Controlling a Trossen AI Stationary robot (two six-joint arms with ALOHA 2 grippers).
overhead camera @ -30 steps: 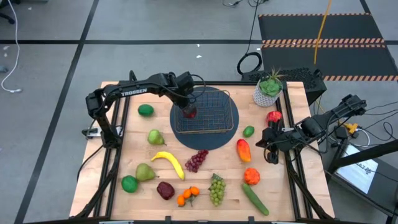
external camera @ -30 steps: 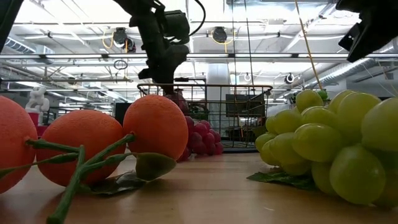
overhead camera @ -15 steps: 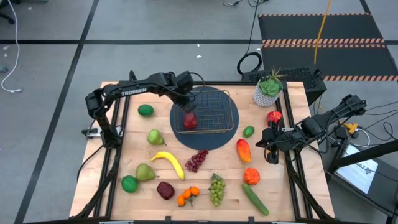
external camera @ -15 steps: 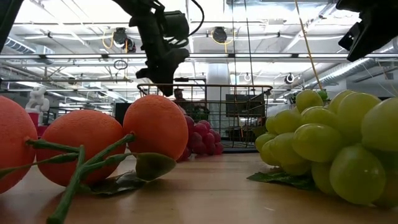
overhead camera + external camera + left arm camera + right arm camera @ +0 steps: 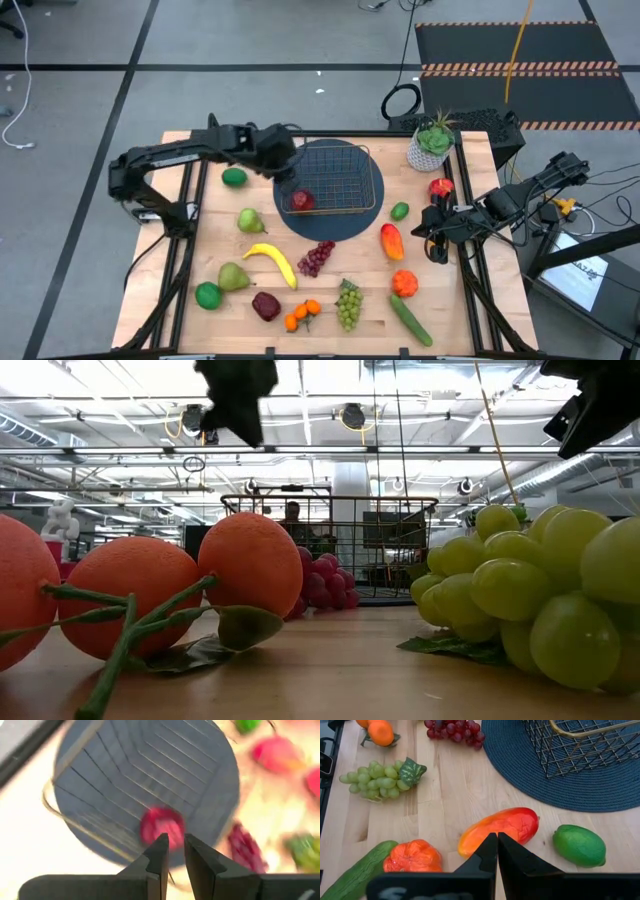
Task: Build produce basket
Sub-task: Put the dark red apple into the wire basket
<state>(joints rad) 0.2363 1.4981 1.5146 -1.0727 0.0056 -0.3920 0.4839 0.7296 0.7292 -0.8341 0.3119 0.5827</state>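
Sitting on the round dark mat [image 5: 330, 222] at the table's far middle, the basket [image 5: 335, 180] is within reach of both arms, which suits loading from either side. It holds one red apple [image 5: 302, 200] near its left front corner; the rest of the produce lies scattered on the table [image 5: 470, 310]: banana [image 5: 272, 261], purple grapes [image 5: 316, 257], green grapes [image 5: 348, 303], mango [image 5: 391, 241]. Left gripper [image 5: 285, 172] hovers above the basket's left edge, fingers slightly apart and empty. Right gripper [image 5: 432, 228] waits by the mango, fingers together.
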